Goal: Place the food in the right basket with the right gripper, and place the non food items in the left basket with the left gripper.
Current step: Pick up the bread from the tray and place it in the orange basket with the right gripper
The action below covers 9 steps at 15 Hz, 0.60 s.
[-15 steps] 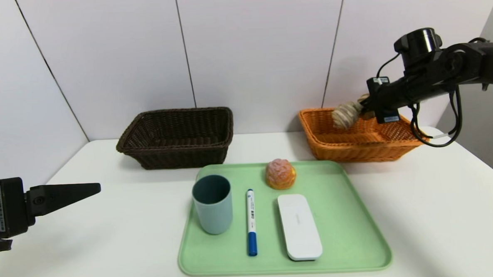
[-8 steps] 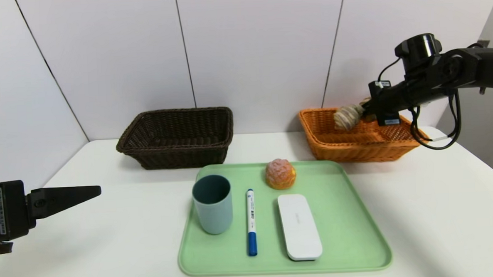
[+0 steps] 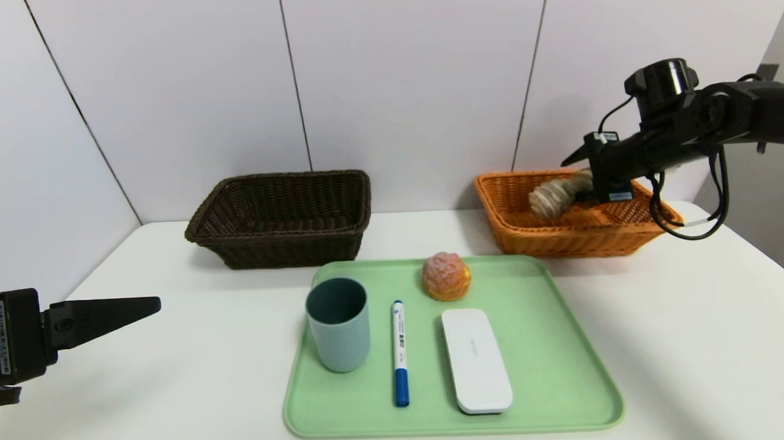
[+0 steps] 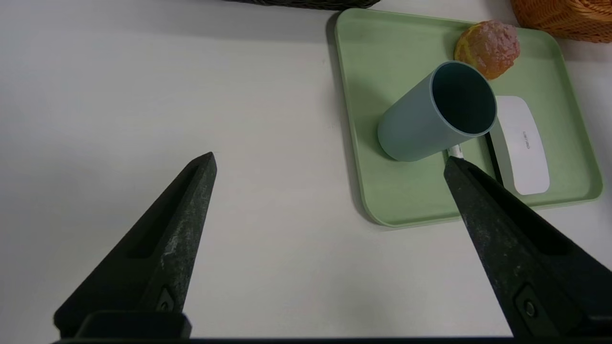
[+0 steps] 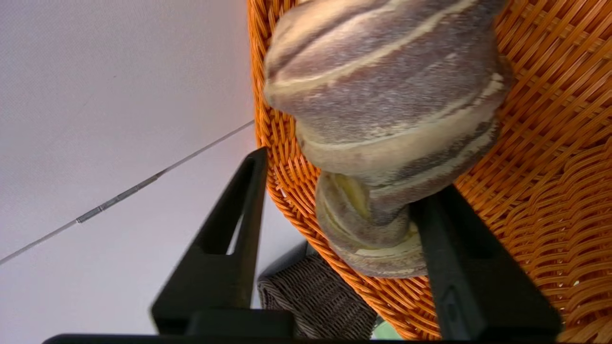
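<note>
Head view: the green tray (image 3: 572,397) lies on the white worktop (image 3: 701,339) and serves as the landmark. On the tray stand the grey-blue cup (image 3: 338,338), the marker pen (image 3: 400,352) beside it, the white case (image 3: 476,360) beside the pen, and the round bun (image 3: 446,276) at the tray's far edge. Behind the tray to the left sits the dark brown basket (image 3: 279,218); behind it to the right sits the orange basket (image 3: 531,230). The right claw (image 3: 585,165) is above the orange basket with its fingers apart; the twisted bread loaf (image 3: 556,196) lies inside that basket just below it. The left claw (image 3: 141,304) is parked well left of the tray. Left wrist view: the left claw (image 4: 330,162) stands wide apart, empty, the cup (image 4: 430,119) and bun (image 4: 487,48) beyond. Right wrist view: the loaf (image 5: 382,119) rests against one finger (image 5: 459,258) only, the other finger (image 5: 239,220) clear of it.
</note>
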Motion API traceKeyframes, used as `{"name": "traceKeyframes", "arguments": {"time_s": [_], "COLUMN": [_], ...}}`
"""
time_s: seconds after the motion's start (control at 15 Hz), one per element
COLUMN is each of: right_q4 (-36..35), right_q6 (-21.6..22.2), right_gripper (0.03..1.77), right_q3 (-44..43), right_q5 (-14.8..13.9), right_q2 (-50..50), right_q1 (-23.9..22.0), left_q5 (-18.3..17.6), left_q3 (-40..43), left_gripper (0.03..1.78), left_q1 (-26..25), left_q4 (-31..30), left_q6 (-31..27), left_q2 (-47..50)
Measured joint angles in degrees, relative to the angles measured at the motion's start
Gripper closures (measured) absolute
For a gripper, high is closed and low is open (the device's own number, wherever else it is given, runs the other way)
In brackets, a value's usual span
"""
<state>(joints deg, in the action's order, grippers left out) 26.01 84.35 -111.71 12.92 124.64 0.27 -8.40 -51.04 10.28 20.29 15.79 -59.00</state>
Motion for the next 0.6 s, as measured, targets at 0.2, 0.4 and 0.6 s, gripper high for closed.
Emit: {"name": "traceKeyframes", "arguments": {"time_s": [0.2, 0.4, 0.6], "right_q4": [0.0, 0.1, 0.3], "right_q6": [0.0, 0.0, 0.0], "right_gripper": [0.53, 0.39, 0.3], "right_q3": [0.0, -0.1, -0.1], "right_q5": [0.0, 0.0, 0.0], "right_q2": [-0.5, -0.7, -0.9], "right_q1": [0.0, -0.1, -0.1], "left_q5": [-0.1, 0.0, 0.0], "left_q3": [0.0, -0.1, 0.0], "left_gripper": [0.12, 0.12, 0.12], "left_q1": [0.0, 0.0, 0.0], "left_q4": [0.0, 0.0, 0.1], "left_q6": [0.0, 0.0, 0.0], "left_q2": [0.0, 0.0, 0.2]}}
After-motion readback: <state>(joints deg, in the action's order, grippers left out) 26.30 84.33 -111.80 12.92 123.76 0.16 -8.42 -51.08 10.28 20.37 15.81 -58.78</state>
